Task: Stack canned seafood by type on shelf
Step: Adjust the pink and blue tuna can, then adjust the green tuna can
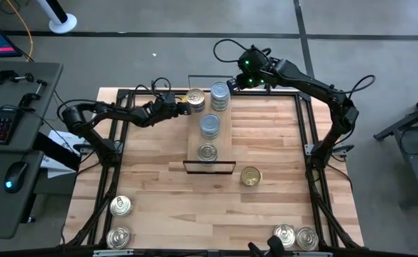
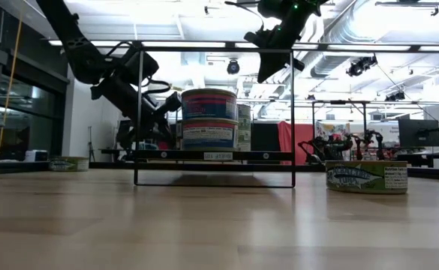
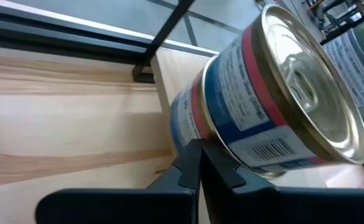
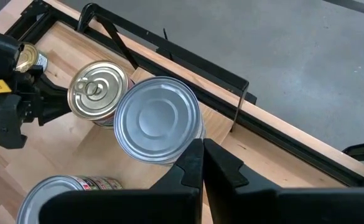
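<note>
Looking down on the shelf point(image 1: 192, 139): a narrow light-wood plank lying on the middle of the table point(image 1: 280, 143), with black wire frames at both short ends. Carrying tins in four spots: at the far end a gold-topped tin point(image 1: 194, 98) just beside a stack of silver-topped tins point(image 1: 220, 96), toward the middle a silver-blue tin point(image 1: 209, 125), and near the front frame a second gold tin point(image 1: 207, 151).

Reaching in from the left side, the left fingers point(image 1: 178, 107) pressed shut on each other and gripping nothing, tips right at the side wall of the gold-topped tin. Cannot tell whether touching it or just short of it. From the left wrist, the same closed pair point(image 3: 185, 168) with that tin point(image 3: 275, 106) close ahead, showing a blue, red and white label with a barcode.

Hanging above the far end of the shelf, the right fingers point(image 1: 235, 83) likewise closed and empty. From the right wrist point(image 4: 191, 165), poised over the edge of the silver stack point(image 4: 157, 118), with the gold-topped tin point(image 4: 98, 90) next to it.

Off the shelf: a lone gold tin point(image 1: 250, 175) on the table just past the front frame, a left corner pair point(image 1: 119, 221) at the near left corner, and a right corner pair point(image 1: 296, 236) at the near right corner.
</note>
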Controlling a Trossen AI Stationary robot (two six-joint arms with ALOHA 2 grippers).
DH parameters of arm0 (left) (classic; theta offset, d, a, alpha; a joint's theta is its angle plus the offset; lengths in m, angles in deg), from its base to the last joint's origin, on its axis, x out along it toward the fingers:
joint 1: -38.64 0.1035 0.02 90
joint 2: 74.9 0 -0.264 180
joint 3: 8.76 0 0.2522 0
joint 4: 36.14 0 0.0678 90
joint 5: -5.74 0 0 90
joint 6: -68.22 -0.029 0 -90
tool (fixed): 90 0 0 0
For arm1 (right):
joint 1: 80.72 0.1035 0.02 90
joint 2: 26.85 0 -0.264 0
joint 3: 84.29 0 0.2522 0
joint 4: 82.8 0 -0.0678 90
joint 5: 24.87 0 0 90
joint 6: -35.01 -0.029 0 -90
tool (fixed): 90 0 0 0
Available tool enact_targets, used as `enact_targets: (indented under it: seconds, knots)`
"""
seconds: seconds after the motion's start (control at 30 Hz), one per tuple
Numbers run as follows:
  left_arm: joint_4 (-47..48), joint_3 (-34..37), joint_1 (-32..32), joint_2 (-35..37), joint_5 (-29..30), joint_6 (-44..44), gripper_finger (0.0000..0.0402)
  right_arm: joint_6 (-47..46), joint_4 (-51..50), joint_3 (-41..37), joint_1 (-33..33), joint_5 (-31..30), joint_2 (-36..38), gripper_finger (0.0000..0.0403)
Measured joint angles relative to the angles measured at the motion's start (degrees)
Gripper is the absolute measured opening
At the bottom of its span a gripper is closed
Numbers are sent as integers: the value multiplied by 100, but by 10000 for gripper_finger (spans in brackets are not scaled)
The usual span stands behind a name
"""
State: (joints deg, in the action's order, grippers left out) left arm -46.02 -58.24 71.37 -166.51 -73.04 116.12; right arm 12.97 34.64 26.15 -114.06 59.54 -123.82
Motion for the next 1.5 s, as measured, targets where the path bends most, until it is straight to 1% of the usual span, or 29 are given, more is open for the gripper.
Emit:
enact_targets:
  seconds: [0.13,0.37,0.5,0.57,0.67,0.77,0.83,0.93,1.03,1.1,1.23,1.3,1.4,1.5]
  knots:
    - [26,-111,-33,-113,53,10,0,0,14,0,0,0,0,0]
    - [56,-443,-33,-563,-13,98,0,-10,16,0,0,0,0,0]
    - [46,-570,-33,-614,-20,3,0,-44,18,0,0,0,0,0]
    - [95,-579,-31,-587,-85,-139,0,12,-9,0,0,126,13,0]
    - [760,-577,-25,-313,-188,-324,0,349,-475,0,0,580,162,0]
    - [1509,-527,-13,192,-196,-846,0,607,-1342,2,150,1011,397,0]
    - [1860,-428,-55,672,-279,-1197,0,703,-1828,-2,439,1038,493,0]
    - [2114,-127,-301,1506,-368,-1388,0,656,-1790,-387,1014,1225,653,0]
    - [1914,417,-717,2268,-334,-1333,0,549,-1201,-1129,1521,1465,694,0]
    - [1703,832,-1006,2671,-292,-988,0,510,-570,-1709,1741,1438,667,0]
    - [941,1486,-1624,3323,-36,-458,0,-33,1100,-2701,1834,1311,673,0]
    - [746,1661,-1885,3549,136,-396,0,-153,1702,-3119,1827,1186,625,0]
    - [562,1727,-2168,3768,297,-457,0,-159,2374,-3530,1806,758,513,0]
    - [368,1725,-2317,3871,307,-572,0,-212,2930,-3704,1756,758,280,0]
